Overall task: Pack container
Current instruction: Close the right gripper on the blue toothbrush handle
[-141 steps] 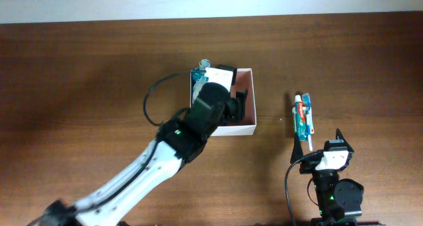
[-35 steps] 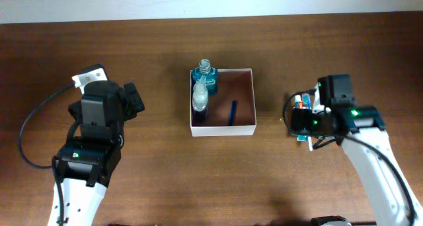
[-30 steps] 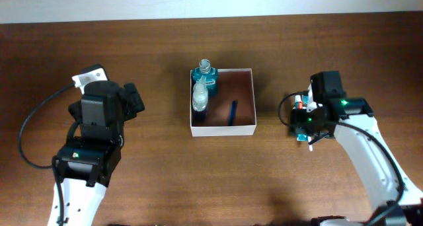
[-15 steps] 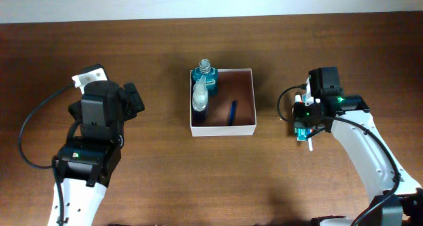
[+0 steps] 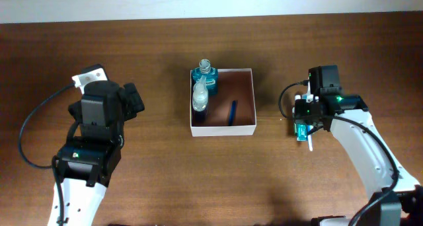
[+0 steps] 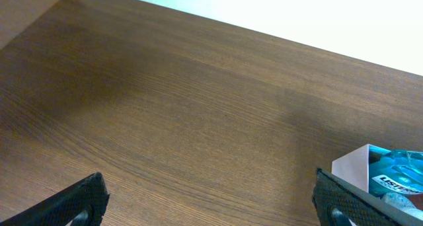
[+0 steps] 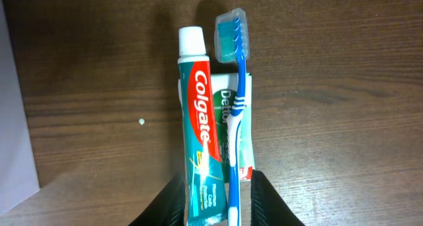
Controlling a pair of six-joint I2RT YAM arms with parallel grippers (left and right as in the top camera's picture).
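Note:
The container [image 5: 254,102], a shallow white-walled box with a pinkish-brown floor, sits mid-table. Inside it are a teal bottle [image 5: 206,75], a clear spray bottle [image 5: 199,96] and a thin blue item [image 5: 232,112]. To its right, a Colgate toothpaste tube [image 7: 198,127], a blue toothbrush [image 7: 238,87] and a green soap pack [image 7: 227,117] lie together on the wood. My right gripper [image 7: 218,199] is part open above this bundle, not yet holding any of it. My left gripper [image 6: 211,203] hangs open over bare wood at far left.
In the left wrist view the container's corner [image 6: 350,174] and the teal bottle [image 6: 396,176] show at the right edge. A pale container wall [image 7: 13,120] borders the right wrist view's left side. Brown tabletop [image 5: 165,173] surrounds everything.
My right gripper has narrowed above the toothpaste, toothbrush and soap pack and come down towards their lower ends. The left arm has moved away to the far left and the container has not moved.

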